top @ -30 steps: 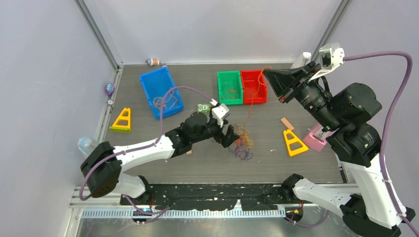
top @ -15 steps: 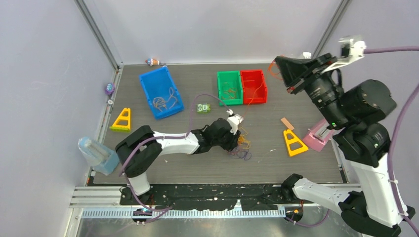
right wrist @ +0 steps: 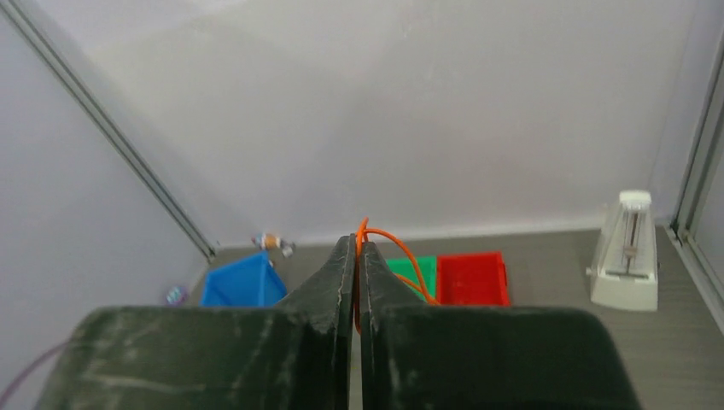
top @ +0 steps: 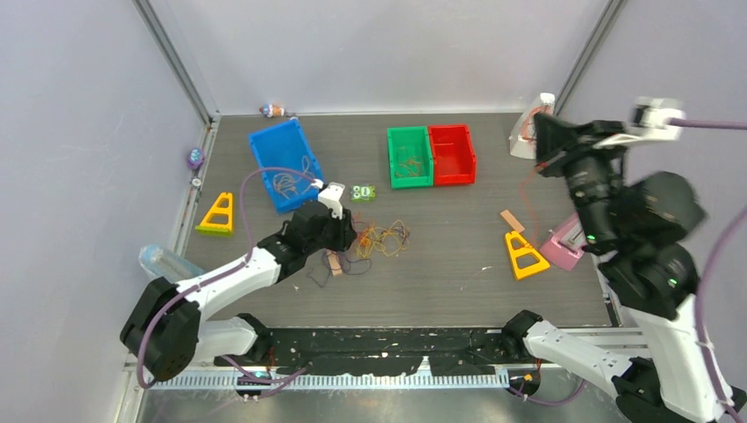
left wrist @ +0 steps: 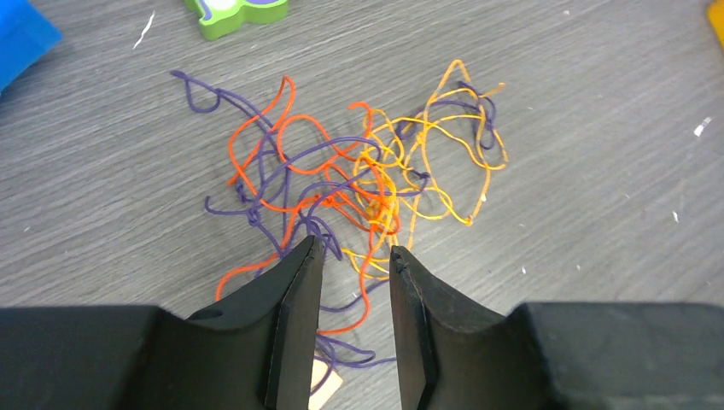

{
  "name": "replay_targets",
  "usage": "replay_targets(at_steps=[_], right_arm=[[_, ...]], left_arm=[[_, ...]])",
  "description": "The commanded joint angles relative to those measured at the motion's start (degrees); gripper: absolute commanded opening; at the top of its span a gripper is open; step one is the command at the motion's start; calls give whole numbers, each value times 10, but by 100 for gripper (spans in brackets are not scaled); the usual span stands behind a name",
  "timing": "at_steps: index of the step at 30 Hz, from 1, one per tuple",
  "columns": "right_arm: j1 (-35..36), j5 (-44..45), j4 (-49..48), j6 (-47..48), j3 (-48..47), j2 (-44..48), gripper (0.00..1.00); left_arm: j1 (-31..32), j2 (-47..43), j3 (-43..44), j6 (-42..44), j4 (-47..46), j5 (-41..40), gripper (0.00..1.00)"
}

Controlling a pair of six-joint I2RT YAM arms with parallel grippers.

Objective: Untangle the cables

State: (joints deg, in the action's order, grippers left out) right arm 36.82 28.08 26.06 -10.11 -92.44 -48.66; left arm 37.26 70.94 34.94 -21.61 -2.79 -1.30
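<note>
The cables (top: 380,240) lie as a loose tangle of orange, yellow, red and purple strands on the mat's middle; the left wrist view shows the tangle (left wrist: 367,171) spread out. My left gripper (top: 350,236) is open at the tangle's left edge. In its wrist view the gripper (left wrist: 354,254) has a few red and purple strands lying between its parted jaws. My right gripper (top: 539,134) is high at the back right, shut on a single orange cable (right wrist: 398,248) that hangs down below it (top: 526,187). Its jaws (right wrist: 355,243) are pressed together.
A blue bin (top: 286,165) with some cables stands back left, a green bin (top: 410,157) and a red bin (top: 452,154) at the back middle. Two yellow triangles (top: 218,214) (top: 524,254), a pink block (top: 564,242), a green toy (top: 361,192) and a white metronome (right wrist: 627,265) lie around.
My left gripper has moved left and the tangle now lies further left, more spread out. My right gripper has swung right and away from the red bin with the orange cable.
</note>
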Motion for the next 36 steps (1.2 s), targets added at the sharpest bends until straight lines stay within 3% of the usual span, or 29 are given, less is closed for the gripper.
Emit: replay_targets(at_steps=[1, 10, 15, 29, 36], right_arm=[[2, -9, 14, -30, 83, -31, 5], [2, 7, -13, -25, 140, -56, 5], [2, -3, 5, -41, 155, -67, 5], [2, 41, 67, -71, 308, -23, 6], [2, -17, 49, -63, 321, -116, 6]], left_arm=[[5, -59, -14, 33, 10, 19, 36], [5, -81, -103, 27, -135, 79, 37], [5, -88, -105, 27, -143, 82, 37], [5, -81, -99, 26, -138, 86, 38], [5, -78, -98, 26, -134, 81, 38]])
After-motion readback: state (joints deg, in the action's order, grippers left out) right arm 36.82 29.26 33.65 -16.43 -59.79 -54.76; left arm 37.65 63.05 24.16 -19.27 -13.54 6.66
